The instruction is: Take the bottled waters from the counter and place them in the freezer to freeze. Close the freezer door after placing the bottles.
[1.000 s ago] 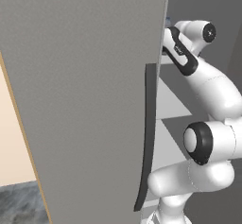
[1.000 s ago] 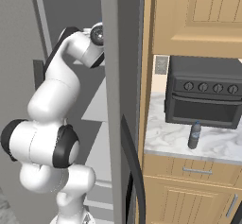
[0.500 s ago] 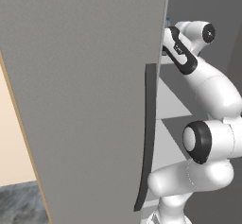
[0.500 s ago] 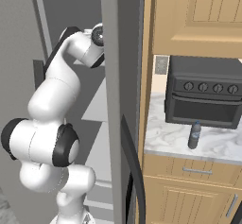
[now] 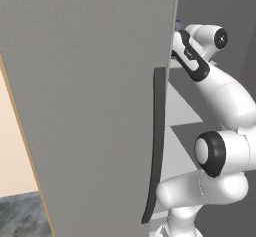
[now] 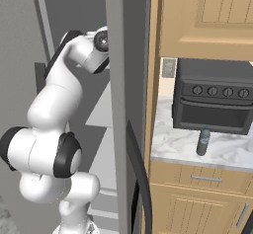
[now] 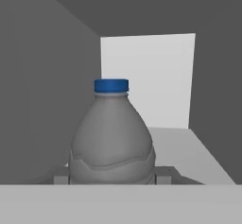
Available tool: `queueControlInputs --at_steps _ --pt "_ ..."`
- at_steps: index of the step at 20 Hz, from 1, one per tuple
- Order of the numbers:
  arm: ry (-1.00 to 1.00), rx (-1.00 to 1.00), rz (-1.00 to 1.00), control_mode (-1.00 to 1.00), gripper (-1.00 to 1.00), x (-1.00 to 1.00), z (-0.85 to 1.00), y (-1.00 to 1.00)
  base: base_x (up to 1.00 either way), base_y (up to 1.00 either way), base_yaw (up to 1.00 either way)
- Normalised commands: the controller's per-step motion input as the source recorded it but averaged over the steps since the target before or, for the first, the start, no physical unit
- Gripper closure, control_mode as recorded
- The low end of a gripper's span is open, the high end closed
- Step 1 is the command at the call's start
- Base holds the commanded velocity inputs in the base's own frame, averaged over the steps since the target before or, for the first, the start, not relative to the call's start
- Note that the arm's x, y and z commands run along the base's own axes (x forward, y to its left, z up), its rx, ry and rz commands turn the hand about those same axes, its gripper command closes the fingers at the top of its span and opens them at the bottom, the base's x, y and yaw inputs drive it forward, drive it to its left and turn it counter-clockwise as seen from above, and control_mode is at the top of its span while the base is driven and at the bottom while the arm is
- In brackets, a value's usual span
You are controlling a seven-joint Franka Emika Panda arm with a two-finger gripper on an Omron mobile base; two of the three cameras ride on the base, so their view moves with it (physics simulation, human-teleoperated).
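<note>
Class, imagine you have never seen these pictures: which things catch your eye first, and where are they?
In the hand view, a grey bottle with a blue cap stands between the gripper's fingers, inside the freezer. Another bottle stands on the marble counter before the black toaster oven.

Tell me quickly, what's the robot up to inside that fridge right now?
Gripper shut on a water bottle, inside the freezer. Second bottle waiting on the counter. Freezer door open, nothing blocking.
</note>
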Motion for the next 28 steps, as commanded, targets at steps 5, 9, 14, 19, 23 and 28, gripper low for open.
queueControlInputs --at_steps 5,9,14,19,23,28 --pt "-0.01 0.00 0.00 -1.00 1.00 0.00 -0.14 0.00 0.00 0.00 0.00" --pt "0.00 0.00 0.00 -1.00 1.00 0.01 -0.01 0.00 0.00 0.00 0.00" --pt "0.00 0.00 0.00 -1.00 -1.00 0.00 -0.02 0.00 0.00 0.00 0.00" --pt "0.00 0.00 0.00 -1.00 -1.00 0.00 0.00 0.00 0.00 0.00 0.00" --pt "0.00 0.00 0.00 -1.00 -1.00 0.00 0.00 0.00 0.00 0.00 0.00" --pt "0.00 0.00 0.00 -1.00 -1.00 0.00 0.00 0.00 0.00 0.00 0.00"
